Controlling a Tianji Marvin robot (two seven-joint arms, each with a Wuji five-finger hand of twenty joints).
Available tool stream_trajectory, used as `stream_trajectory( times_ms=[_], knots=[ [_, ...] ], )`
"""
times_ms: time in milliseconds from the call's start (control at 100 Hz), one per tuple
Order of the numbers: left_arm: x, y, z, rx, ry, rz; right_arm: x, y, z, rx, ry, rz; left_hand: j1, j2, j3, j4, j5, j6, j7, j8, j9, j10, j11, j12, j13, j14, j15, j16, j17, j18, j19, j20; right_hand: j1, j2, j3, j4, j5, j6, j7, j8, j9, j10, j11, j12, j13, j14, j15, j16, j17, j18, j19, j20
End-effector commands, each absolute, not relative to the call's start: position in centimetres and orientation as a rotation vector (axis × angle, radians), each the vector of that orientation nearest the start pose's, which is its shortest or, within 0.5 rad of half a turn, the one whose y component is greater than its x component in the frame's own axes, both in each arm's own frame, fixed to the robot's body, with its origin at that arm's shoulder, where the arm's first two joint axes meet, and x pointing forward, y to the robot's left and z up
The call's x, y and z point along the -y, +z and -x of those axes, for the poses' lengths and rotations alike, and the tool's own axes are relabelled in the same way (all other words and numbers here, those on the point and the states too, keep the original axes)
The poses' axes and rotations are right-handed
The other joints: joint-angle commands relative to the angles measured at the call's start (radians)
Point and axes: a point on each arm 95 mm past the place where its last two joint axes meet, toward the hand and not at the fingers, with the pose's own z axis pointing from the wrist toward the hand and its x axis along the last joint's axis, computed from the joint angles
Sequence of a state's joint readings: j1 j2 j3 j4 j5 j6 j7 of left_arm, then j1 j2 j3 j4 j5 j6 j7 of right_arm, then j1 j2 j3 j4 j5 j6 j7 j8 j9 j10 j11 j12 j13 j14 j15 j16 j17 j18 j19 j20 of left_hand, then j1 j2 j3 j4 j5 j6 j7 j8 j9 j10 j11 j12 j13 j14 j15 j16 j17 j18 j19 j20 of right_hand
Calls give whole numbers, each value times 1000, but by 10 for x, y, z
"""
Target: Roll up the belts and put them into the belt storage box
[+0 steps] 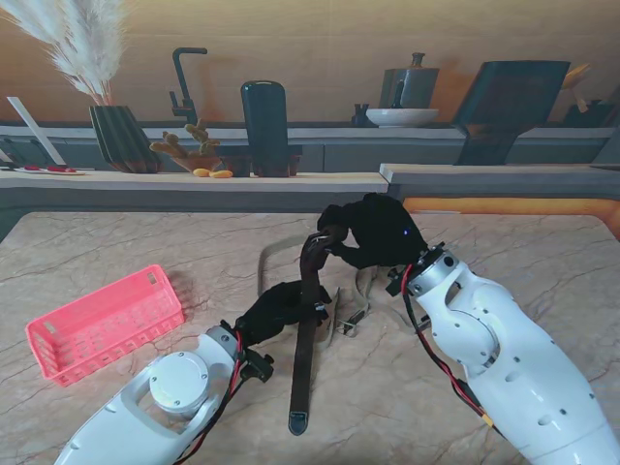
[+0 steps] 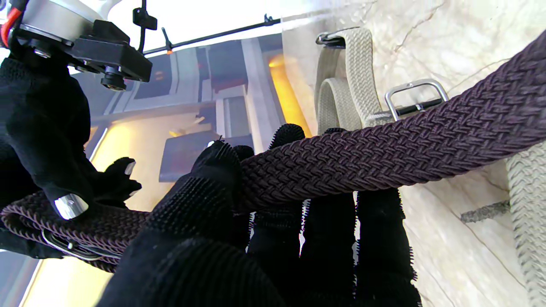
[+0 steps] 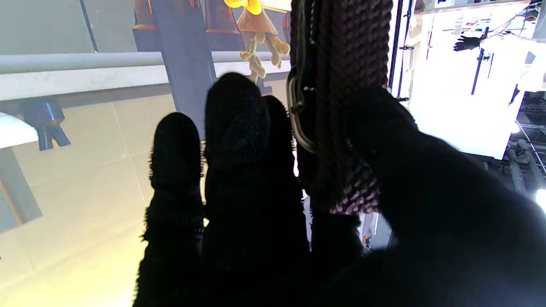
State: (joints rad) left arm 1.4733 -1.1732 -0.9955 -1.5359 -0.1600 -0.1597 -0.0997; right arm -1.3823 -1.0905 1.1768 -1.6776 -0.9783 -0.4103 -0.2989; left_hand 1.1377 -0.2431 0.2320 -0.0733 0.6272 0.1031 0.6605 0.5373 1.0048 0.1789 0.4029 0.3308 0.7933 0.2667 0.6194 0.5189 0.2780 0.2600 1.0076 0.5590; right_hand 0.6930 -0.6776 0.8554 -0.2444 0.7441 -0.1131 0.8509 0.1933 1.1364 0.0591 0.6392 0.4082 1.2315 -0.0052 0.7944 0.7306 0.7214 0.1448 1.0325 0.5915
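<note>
Our left hand (image 1: 276, 308) grips the brown belt (image 1: 306, 354) mid-strap; our right hand (image 1: 373, 231) pinches its folded buckle end.

From the stand camera we see even, warm indoor light on the beige marble table top (image 1: 116, 247), with soft shadows beside the pink plastic basket (image 1: 102, 325) and under the dark brown braided belt (image 1: 306, 349). The picture is sharp. In our left wrist view the weave is crisp, while the background is softer and blown out white only at the top. Our right wrist view is backlit: the black gloved fingers (image 3: 236, 128) are silhouettes against glare.
</note>
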Motion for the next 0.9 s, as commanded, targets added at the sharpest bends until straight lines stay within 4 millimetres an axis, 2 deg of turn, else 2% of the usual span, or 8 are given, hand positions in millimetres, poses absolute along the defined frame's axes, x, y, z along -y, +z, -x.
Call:
stream_trajectory(
  times_ms=[0,460,490,670,760,800,840,890],
  knots=[
    [105,-334,-384,-1052,-2375,2268,-54,-205,-419,-1344,2075,-588,51,36,-29,-2,25,-13,25,-12,21,7,9,-19,35,5,24,-8,10,10,42,-6,68,101,87,11,97,-130,212,20,27,8,22,-3,52,2,4,5,10,-2,29,-13],
    [104,-333,-385,-963,-2358,2298,-70,-244,-417,-1452,2099,-682,25,1,-16,11,-4,-43,30,-8,-9,-11,25,-19,4,2,41,-6,-10,4,51,-14,62,101,90,13,96,-122,207,19,25,10,31,-8,51,4,11,3,5,2,31,-20],
    [103,-333,-385,-957,-2358,2299,-70,-246,-415,-1455,2104,-687,-25,-21,64,-1,-7,-44,24,-4,-15,-14,29,-18,2,2,40,-3,-12,4,50,-17,61,101,91,14,96,-123,207,19,26,10,31,-8,51,4,11,3,4,3,31,-20],
    [103,-332,-384,-927,-2368,2303,-73,-259,-406,-1482,2125,-718,-84,-63,132,-4,-47,-67,3,5,-61,-39,10,-20,-18,-3,29,0,-24,3,38,-18,51,101,91,16,91,-121,201,17,24,8,33,-11,50,4,12,1,2,5,32,-22],
    [102,-332,-384,-911,-2379,2307,-74,-264,-402,-1498,2133,-729,-198,-102,218,-8,-72,-70,-30,15,-95,-55,-12,-25,-34,-12,9,1,-32,0,19,-18,46,100,92,17,88,-123,199,16,23,7,34,-12,49,4,12,1,0,6,31,-23],
    [102,-332,-384,-901,-2389,2311,-74,-267,-400,-1504,2136,-738,-277,-120,246,-9,-77,-60,-61,23,-113,-58,-21,-27,-45,-13,-5,2,-39,2,5,-15,43,100,93,17,86,-122,197,16,22,7,33,-13,46,4,11,0,-6,7,30,-24],
    [102,-331,-384,-893,-2401,2314,-74,-268,-399,-1509,2137,-742,-397,-134,304,15,-85,-48,-92,13,-134,-61,-33,-30,-54,-17,-20,2,-46,7,-11,-12,41,100,93,18,83,-122,195,15,21,6,32,-14,43,5,10,0,-8,8,30,-24],
    [101,-331,-384,-897,-2416,2313,-74,-270,-397,-1512,2137,-747,-468,-179,307,10,-104,-43,-107,6,-155,-65,-43,-32,-63,-25,-35,0,-50,6,-24,-12,35,101,92,17,79,-124,193,14,17,6,31,-15,39,6,8,-1,-13,10,29,-24]
  ],
)
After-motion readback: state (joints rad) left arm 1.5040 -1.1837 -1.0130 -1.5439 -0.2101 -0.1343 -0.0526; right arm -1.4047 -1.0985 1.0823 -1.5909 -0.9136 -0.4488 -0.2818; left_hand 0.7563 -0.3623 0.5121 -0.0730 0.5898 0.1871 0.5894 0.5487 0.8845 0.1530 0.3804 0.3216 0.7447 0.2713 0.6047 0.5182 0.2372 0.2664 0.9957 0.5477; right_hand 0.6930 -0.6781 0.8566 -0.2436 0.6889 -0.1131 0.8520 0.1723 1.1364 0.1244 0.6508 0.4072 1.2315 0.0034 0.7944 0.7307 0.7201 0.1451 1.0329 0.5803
